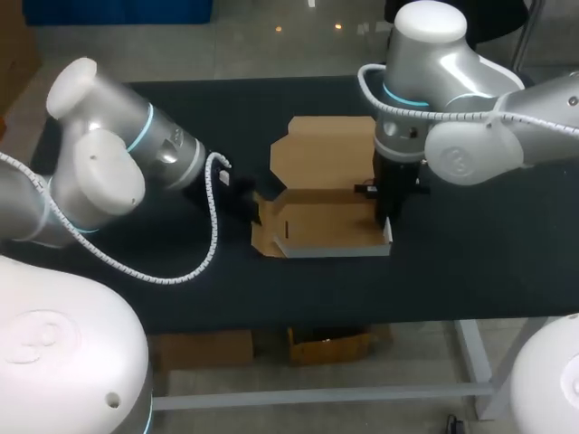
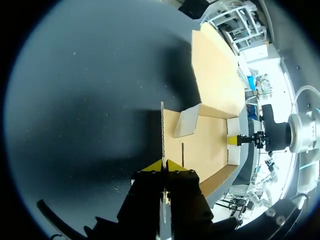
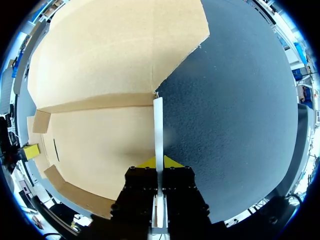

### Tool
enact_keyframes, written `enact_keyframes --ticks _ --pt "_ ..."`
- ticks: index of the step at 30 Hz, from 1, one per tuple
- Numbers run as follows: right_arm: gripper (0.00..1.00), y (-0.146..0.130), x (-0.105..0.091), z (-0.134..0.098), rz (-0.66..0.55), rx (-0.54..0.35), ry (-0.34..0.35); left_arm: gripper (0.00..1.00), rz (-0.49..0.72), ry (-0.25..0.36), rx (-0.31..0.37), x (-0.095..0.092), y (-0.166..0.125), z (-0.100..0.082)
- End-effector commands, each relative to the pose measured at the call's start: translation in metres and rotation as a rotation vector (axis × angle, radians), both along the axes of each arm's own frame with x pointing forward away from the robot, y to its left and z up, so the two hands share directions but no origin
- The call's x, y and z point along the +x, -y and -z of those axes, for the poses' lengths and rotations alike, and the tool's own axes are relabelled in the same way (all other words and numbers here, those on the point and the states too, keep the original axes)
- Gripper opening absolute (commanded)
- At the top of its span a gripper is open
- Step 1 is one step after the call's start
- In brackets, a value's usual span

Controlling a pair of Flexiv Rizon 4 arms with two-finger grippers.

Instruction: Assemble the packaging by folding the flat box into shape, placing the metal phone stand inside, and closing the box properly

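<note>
A brown cardboard box (image 1: 330, 224) lies on the black table, half folded, with its lid (image 1: 321, 154) flat behind it. My left gripper (image 1: 246, 203) is shut on the box's upright left side flap (image 2: 162, 132), whose thin edge runs between the yellow tips of the left gripper (image 2: 164, 165). My right gripper (image 1: 387, 217) is shut on the white-edged right side wall (image 3: 158, 127), which rises out of the right gripper (image 3: 159, 162). The box floor (image 3: 100, 145) and lid (image 3: 115, 50) spread beside that wall. Across the floor (image 2: 200, 150), the left gripper's yellow tip (image 2: 234, 140) shows. No metal phone stand is in view.
The black table top (image 1: 470, 271) extends on all sides of the box, with more bare surface at the right and left. Its front edge (image 1: 362, 321) runs a short way in front of the box.
</note>
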State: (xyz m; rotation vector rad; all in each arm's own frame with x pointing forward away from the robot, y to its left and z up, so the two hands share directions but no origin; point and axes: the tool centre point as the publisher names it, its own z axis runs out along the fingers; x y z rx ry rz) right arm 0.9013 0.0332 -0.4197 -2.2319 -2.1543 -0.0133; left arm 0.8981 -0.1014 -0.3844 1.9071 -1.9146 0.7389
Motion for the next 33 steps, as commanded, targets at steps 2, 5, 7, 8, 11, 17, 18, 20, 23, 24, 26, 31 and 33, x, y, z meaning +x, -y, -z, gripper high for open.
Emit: enact_keyframes --ticks 2,5,7,8,11,17,18,20,23,24,26,31,33 --pt "0.0 -0.003 0.0 0.0 0.0 0.001 -0.002 0.0 -0.04 0.024 0.204 -0.007 0.022 -0.009" --pt "0.0 -0.003 0.0 0.0 0.0 0.001 -0.002 0.0 -0.061 0.053 0.283 -0.007 0.03 -0.011" --pt "0.0 -0.003 0.0 0.0 0.0 0.001 -0.002 0.0 -0.071 0.065 0.324 -0.007 0.034 -0.012" --pt "0.0 -0.003 0.0 0.0 0.0 0.001 -0.002 0.0 -0.082 0.078 0.349 -0.007 0.037 -0.013" --pt "0.0 -0.003 0.0 0.0 0.0 0.001 -0.002 0.0 -0.098 0.093 0.398 -0.005 0.042 -0.015" --pt "0.0 -0.003 0.0 0.0 0.0 0.001 -0.002 0.0 -0.118 0.103 0.442 -0.002 0.049 -0.016" --pt "0.0 -0.003 0.0 0.0 0.0 0.001 -0.002 0.0 -0.117 0.102 0.441 -0.002 0.049 -0.017" --pt "0.0 -0.003 0.0 0.0 0.0 0.001 -0.002 0.0 -0.119 0.1 0.443 -0.002 0.049 -0.017" --pt "0.0 -0.003 0.0 0.0 0.0 0.001 -0.002 0.0 -0.122 0.095 0.447 -0.001 0.048 -0.018" --pt "0.0 -0.003 0.0 0.0 0.0 0.001 -0.002 0.0 -0.122 0.094 0.447 -0.001 0.048 -0.018" --pt "0.0 -0.003 0.0 0.0 0.0 0.001 -0.002 0.07 -0.125 0.091 0.448 -0.001 0.046 -0.02" --pt "0.0 -0.003 0.0 0.0 0.0 0.001 -0.002 0.27 -0.123 0.074 0.428 -0.002 0.037 -0.027" --pt "0.0 -0.003 0.0 0.0 0.0 0.001 -0.002 0.31 -0.119 0.066 0.411 -0.003 0.033 -0.03"
